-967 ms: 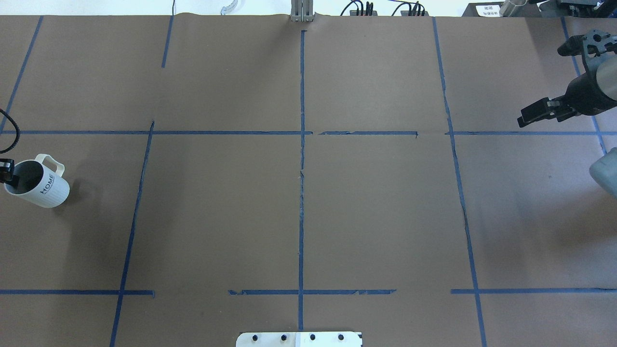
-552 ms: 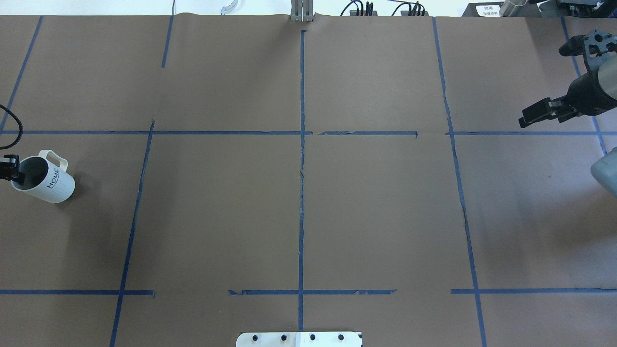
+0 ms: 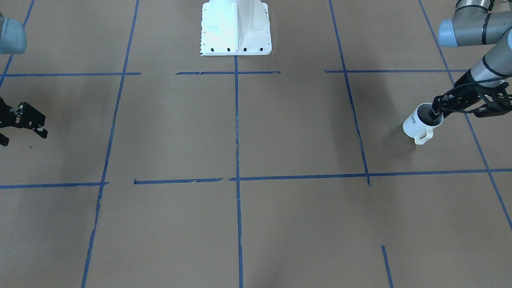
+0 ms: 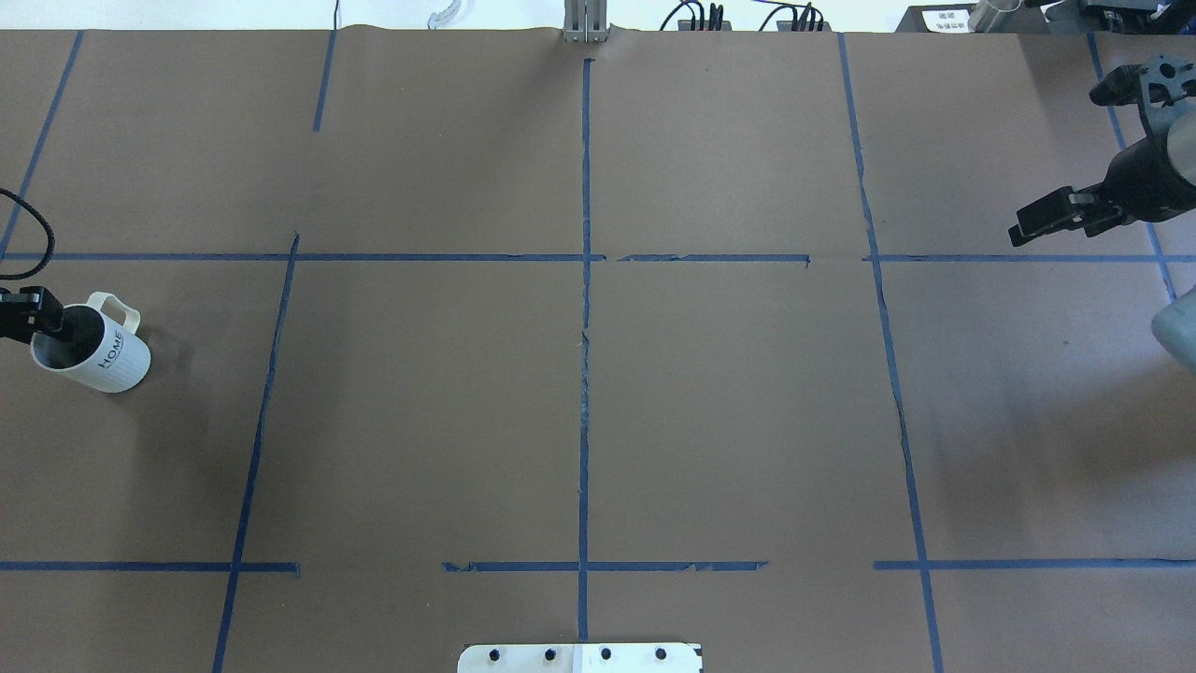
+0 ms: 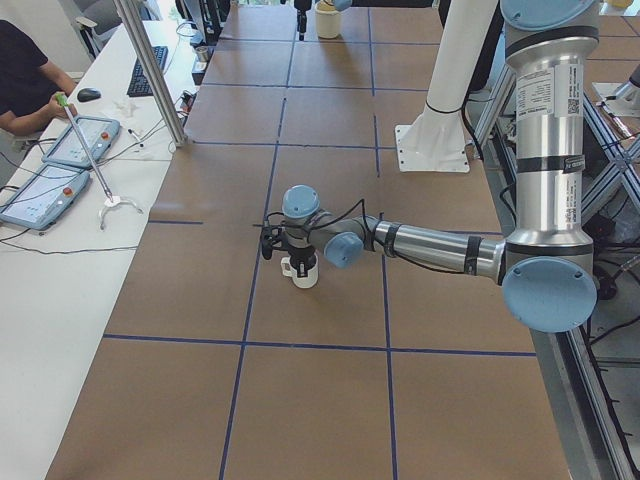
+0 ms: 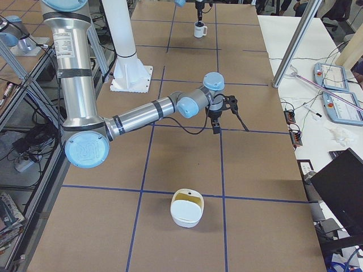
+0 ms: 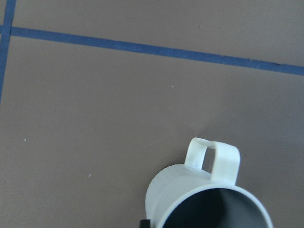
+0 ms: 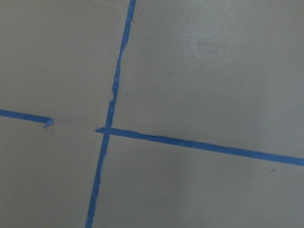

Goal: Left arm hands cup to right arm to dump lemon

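The white "HOME" cup (image 4: 98,353) is upright at the table's far left, handle pointing away from the robot. It also shows in the front-facing view (image 3: 417,123), the left view (image 5: 303,270) and the left wrist view (image 7: 209,199). My left gripper (image 4: 45,318) is opening at its rim, one finger inside; it also shows in the front-facing view (image 3: 437,111). I cannot tell whether the cup touches the table. The lemon is hidden; the cup's grey inside looks dark. My right gripper (image 4: 1028,222) hovers open and empty at the far right, fingers spread in the right view (image 6: 231,128).
Brown paper with blue tape lines (image 4: 585,308) covers the table. A white bowl with a yellowish inside (image 6: 187,208) stands past my right arm at the table's right end. The white robot base (image 3: 236,28) is at the robot's edge. Operators' tables with pendants (image 5: 70,150) flank the far side.
My left gripper has carried the cup a little to the right, toward the table's middle. The right gripper has barely shifted.
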